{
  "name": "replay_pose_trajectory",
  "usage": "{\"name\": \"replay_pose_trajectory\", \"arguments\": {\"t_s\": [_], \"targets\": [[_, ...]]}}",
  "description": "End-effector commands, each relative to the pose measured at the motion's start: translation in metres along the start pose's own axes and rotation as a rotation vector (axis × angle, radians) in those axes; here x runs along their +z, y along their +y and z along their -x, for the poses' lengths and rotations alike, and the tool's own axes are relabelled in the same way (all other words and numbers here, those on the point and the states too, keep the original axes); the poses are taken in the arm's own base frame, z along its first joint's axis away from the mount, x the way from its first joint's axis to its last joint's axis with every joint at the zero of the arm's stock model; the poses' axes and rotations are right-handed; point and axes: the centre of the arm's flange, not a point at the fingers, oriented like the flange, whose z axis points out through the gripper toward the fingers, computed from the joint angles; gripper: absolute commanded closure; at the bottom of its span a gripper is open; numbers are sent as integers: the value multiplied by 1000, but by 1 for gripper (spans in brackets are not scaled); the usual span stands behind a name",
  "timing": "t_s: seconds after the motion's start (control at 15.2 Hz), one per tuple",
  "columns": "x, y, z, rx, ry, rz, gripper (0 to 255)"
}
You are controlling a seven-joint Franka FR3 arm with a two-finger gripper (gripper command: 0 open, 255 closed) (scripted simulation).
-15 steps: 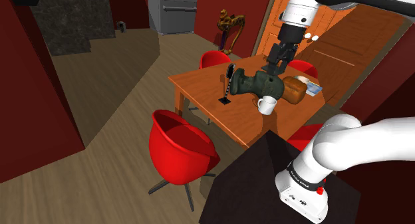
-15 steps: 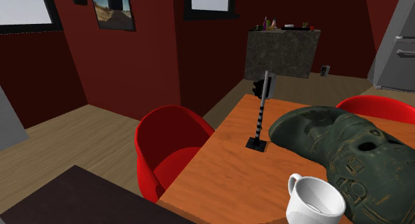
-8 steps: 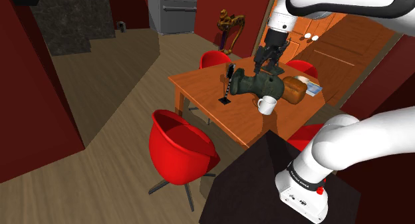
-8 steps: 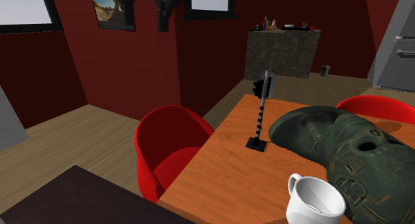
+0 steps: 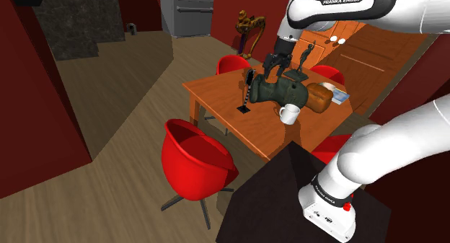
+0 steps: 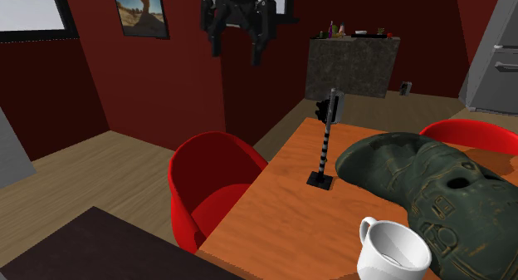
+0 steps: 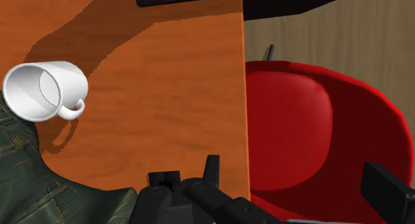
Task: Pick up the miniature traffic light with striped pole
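Shoulder view, writing: "FRANKA EMIKA" in white on a black panel of my upper arm link [image 5: 351,1]. The lettering on the band of my base [image 5: 328,195] is too small to read.
Shoulder view, gripper [image 5: 277,70]: it hangs above the orange table [image 5: 216,97], over the dark green mask [image 5: 281,90].
Shoulder view, traffic light [image 5: 246,94]: it stands upright on the table, on the view's left of the mask, with its black head up and its striped pole on a flat black base.
Shoulder view, mug [image 5: 288,114]: white, just in front of the mask.
Second exterior view, gripper [image 6: 236,56]: my two fingers [image 6: 214,44] are spread apart and hold nothing. They are high against the dark red wall [image 6: 166,87].
Second exterior view, traffic light [image 6: 325,141]: upright, well below my fingers and to their right in this view, just beside the mask [image 6: 423,183].
Second exterior view, chair [image 6: 212,179]: red, at the table's [image 6: 282,228] edge.
Wrist view, mug [image 7: 46,90]: it lies beside the mask [image 7: 33,183] on the table [image 7: 166,90].
Wrist view, chair [image 7: 299,123]: past the table's edge.
Wrist view, my gripper fingers: black, at the bottom.
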Motion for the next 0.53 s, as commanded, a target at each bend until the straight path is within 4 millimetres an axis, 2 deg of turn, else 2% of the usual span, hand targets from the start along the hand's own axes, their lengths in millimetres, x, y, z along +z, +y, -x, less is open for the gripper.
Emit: {"name": "replay_pose_trajectory", "arguments": {"t_s": [0.0, 0.46], "targets": [[8, 12, -22, 10, 14, 2, 0], [37, 55, -91, 46, 55, 7, 0]]}}
